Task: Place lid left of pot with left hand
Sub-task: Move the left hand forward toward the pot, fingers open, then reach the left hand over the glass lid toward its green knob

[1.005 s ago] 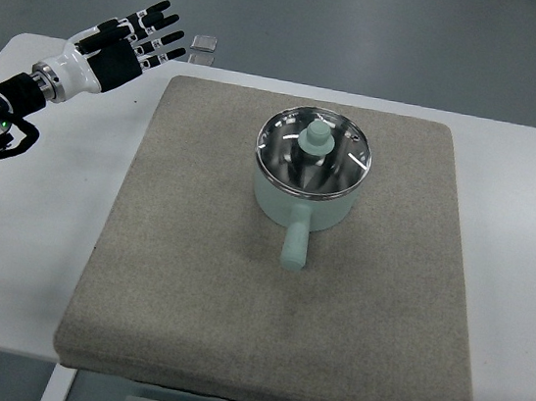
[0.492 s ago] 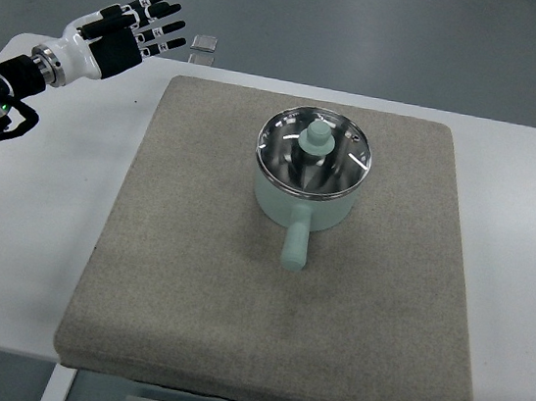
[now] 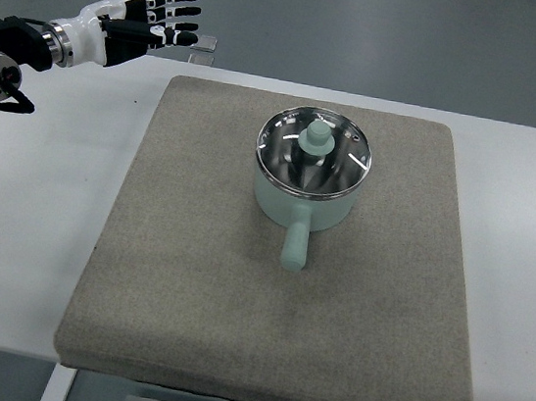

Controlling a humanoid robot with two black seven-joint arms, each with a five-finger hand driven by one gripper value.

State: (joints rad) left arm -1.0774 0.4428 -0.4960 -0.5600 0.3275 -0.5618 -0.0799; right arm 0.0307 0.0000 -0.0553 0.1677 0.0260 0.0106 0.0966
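Note:
A pale green pot (image 3: 306, 194) with a short handle pointing toward me stands on a grey-brown mat (image 3: 187, 289). Its shiny metal lid (image 3: 314, 152) with a green knob sits on the pot. My left hand (image 3: 158, 20) is at the top left, above the table's far edge and well to the left of the pot. Its fingers are spread and hold nothing. The right hand is out of view.
The mat lies on a white table (image 3: 27, 228). A small grey plate-like piece (image 3: 205, 45) lies at the table's far edge beside my left hand. The dark floor shows beyond the table.
My left arm has swung away from me and to the right, with its fingers still spread. The pot and lid have not moved.

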